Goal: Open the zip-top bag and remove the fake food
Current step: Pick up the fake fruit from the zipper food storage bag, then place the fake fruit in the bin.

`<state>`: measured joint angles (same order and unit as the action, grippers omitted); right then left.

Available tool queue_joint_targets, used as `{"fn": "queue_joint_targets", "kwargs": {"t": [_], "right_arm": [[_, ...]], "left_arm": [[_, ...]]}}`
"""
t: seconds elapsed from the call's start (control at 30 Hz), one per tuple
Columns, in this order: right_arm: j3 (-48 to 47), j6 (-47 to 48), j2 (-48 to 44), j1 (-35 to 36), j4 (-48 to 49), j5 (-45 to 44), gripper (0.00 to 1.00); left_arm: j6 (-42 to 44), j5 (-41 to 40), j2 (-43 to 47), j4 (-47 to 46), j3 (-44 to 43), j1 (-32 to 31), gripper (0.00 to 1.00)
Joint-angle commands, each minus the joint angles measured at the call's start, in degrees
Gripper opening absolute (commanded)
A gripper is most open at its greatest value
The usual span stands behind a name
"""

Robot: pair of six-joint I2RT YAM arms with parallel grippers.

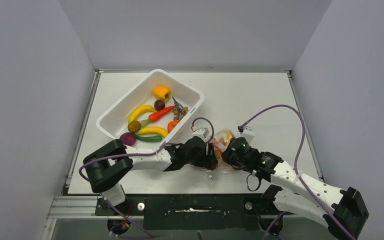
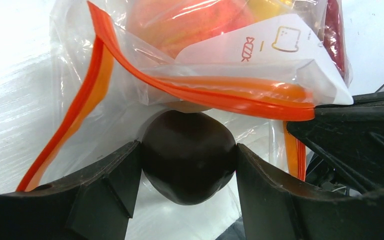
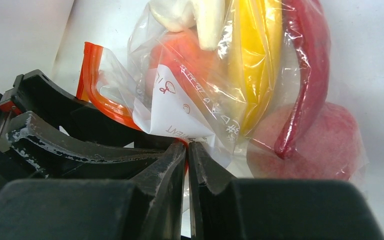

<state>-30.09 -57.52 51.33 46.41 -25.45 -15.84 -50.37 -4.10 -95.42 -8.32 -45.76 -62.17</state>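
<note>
While the white tub (image 1: 126, 97) sits back-left on the worktop (image 1: 260, 95) with toy produce (image 1: 152, 116) in it, the left gripper (image 2: 187, 146) clamps a dark plum (image 2: 187, 162) at the mouth of the zip-top bag (image 3: 200, 102). Bag lies near the worktop's front edge, between both grippers. Right gripper (image 3: 187, 147) pinched shut on the end of its orange zip strip (image 2: 230, 95). Banana (image 3: 260, 60) and red chili (image 3: 307, 75) inside the bag.

Bolts onto a black base rail (image 1: 170, 206) studded with silver screws. Wears white shells between black joint blocks on left arm (image 1: 145, 159) and right arm (image 1: 300, 186) alike. Trails purple cables (image 1: 292, 110) beyond the rail from both wrists; shows small green lights (image 1: 243, 145) on the right one. Ends in black curved fingers (image 2: 105, 192) on the left gripper (image 2: 186, 152), black ones on the right gripper (image 3: 187, 150) too.
</note>
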Motion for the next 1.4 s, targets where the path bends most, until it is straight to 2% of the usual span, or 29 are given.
{"fn": "queue_joint_targets", "kwargs": {"t": [0.0,0.1,0.23,0.37,0.77,0.93,1.1,1.23,1.37], "right_arm": [[0.2,-0.6,-0.4,-0.6,0.3,-0.4,0.09],[0.5,-0.7,-0.7,-0.9,0.3,-0.5,0.09],[0.9,-0.9,-0.9,-1.1,0.3,-0.7,0.09],[1.4,-1.0,-1.0,-1.3,0.8,-0.7,0.09],[1.5,2.6,-0.2,-1.4,4.4,3.3,0.09],[0.9,3.1,0.8,-1.4,4.6,3.7,0.09],[0.5,3.3,1.4,-1.7,4.5,4.0,0.08],[0.3,3.5,1.7,-1.9,4.6,4.2,0.08],[0.1,3.6,1.8,-2.1,4.1,4.2,0.08]], "left_arm": [[2.4,-0.6,-1.2,4.8,-1.1,-0.7,0.36],[2.0,-2.0,1.6,3.0,0.2,-0.8,0.21],[2.0,-4.3,6.5,2.0,1.6,-0.8,0.12],[2.7,-5.9,10.9,2.1,2.2,-0.8,0.07],[6.2,-8.0,15.3,8.7,0.3,0.9,0.04],[9.2,-0.3,20.5,7.3,0.5,6.0,0.00],[12.1,3.8,28.0,6.6,1.3,10.2,0.00],[12.0,8.9,34.8,4.6,3.8,17.0,0.00],[13.6,9.6,39.7,8.8,3.7,22.2,0.00]]}}
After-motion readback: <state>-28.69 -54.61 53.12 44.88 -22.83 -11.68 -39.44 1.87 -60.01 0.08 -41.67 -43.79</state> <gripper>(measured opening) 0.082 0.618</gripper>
